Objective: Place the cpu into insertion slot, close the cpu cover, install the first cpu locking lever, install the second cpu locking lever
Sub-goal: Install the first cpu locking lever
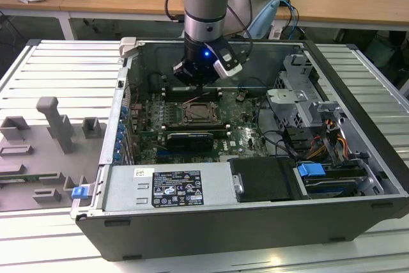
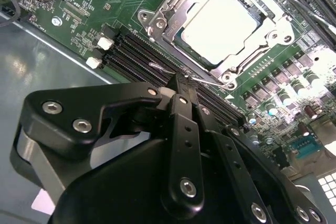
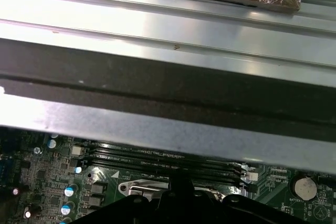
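Inside the open computer case, the insertion slot (image 1: pixel 201 112) sits on the green motherboard. The cpu (image 2: pixel 220 22) lies in it, its pale silver top showing through the cut-out of the cpu cover (image 2: pixel 173 11), which lies flat over it. A thin wire locking lever (image 2: pixel 206 81) slants up from the socket's corner over the black memory slots. My gripper (image 2: pixel 180 80) is shut, its narrow tip right at that lever wire; whether it touches is unclear. In the exterior view the gripper (image 1: pixel 199 83) hangs just behind the socket. Part of the socket frame (image 3: pixel 137 188) shows in the first wrist view.
Black memory slots (image 2: pixel 137 55) run beside the socket. The case wall (image 3: pixel 168 87) stands close behind the gripper. A black card (image 1: pixel 190 140) lies in front of the socket. Drive bays and cables (image 1: pixel 319 135) are at the exterior view's right, a grey fixture (image 1: pixel 54 123) at its left.
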{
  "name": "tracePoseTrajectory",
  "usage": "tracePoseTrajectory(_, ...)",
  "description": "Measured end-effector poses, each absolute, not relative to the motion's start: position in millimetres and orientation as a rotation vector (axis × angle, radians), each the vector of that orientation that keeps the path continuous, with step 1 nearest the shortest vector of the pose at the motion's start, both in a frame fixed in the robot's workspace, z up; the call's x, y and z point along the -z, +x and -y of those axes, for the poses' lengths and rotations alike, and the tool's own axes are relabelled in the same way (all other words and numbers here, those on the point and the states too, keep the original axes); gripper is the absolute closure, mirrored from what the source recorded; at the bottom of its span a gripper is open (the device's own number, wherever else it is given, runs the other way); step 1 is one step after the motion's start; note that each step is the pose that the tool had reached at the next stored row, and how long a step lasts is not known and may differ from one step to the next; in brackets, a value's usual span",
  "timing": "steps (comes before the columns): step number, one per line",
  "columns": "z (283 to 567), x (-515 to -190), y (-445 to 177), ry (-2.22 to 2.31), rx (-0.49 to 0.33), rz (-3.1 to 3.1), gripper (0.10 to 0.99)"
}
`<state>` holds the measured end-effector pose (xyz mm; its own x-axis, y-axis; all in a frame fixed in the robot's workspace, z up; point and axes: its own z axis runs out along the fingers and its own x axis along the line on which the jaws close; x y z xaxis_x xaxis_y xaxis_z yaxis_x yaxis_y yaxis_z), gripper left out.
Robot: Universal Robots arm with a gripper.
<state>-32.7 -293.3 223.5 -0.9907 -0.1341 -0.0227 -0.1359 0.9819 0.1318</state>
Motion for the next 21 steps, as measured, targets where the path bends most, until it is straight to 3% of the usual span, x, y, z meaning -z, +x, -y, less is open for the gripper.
tracePoseTrajectory(21, 294, -211, -19, -0.11, -0.23, -3.113, 0.98)
